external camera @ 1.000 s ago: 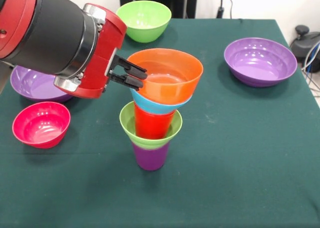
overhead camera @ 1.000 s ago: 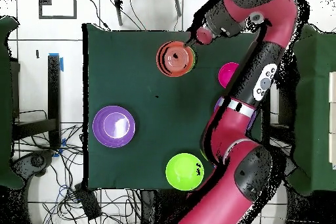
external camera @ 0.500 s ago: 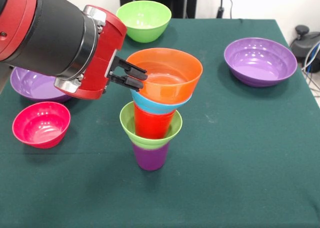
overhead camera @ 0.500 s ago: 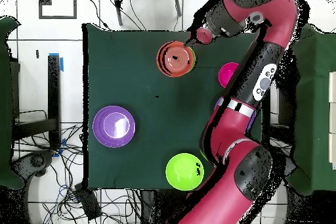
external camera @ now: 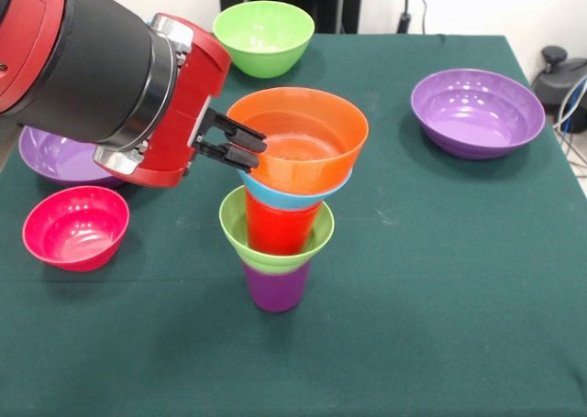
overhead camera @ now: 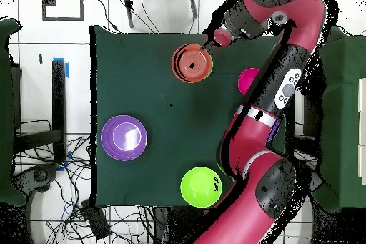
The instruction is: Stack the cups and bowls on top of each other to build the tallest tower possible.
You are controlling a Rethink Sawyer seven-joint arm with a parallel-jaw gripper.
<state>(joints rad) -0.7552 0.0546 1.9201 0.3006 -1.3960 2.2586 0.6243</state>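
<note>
Near the table's middle we see the tower [external camera: 278, 243]: a purple cup [external camera: 275, 286] holding a small green bowl [external camera: 231, 226], a red cup [external camera: 278, 228] in that, then a blue bowl [external camera: 284, 195] and an orange bowl [external camera: 303, 142], which is empty. The gripper [external camera: 244, 148] has its black fingers [external camera: 229, 128] pinched on the orange bowl's rim. Around it we see a pink bowl [external camera: 75, 226], two wide purple bowls [external camera: 477, 112] and a large green bowl [external camera: 263, 37], all empty; we find no writing.

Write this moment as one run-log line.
gripper: shut on orange bowl rim | orange bowl: atop tower | pink bowl: loose
</note>
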